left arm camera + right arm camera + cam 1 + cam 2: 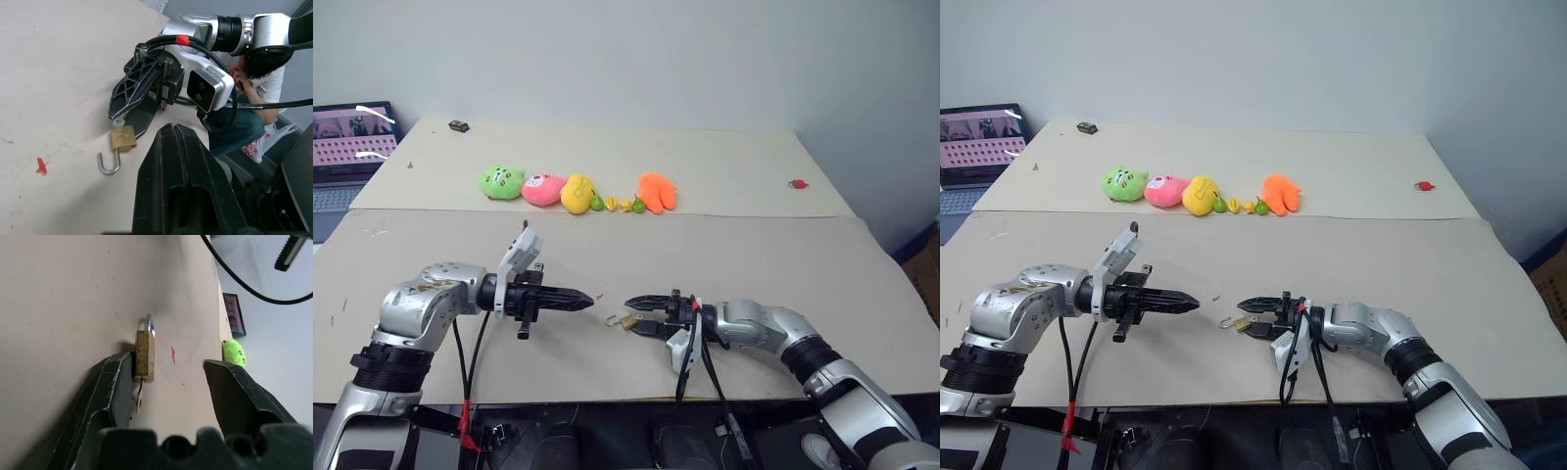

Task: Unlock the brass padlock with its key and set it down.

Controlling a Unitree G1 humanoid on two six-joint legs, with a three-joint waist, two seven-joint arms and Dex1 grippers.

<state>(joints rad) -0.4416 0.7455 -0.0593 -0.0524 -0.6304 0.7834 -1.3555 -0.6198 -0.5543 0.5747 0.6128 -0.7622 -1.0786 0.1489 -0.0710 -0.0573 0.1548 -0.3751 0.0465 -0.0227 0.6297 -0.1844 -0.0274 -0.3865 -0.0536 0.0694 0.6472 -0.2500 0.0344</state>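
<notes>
On the bench (783,274), your padlock (122,138) lies unlatched: small, rigid, slick. Right pincer (168,382) gapes, gripping nothing; left pincer (585,298) is closed, empty. Pinch its flat brass sides.

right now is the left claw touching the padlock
Apart: the right eye view shows bare table between the left claw and the brass padlock.
</notes>
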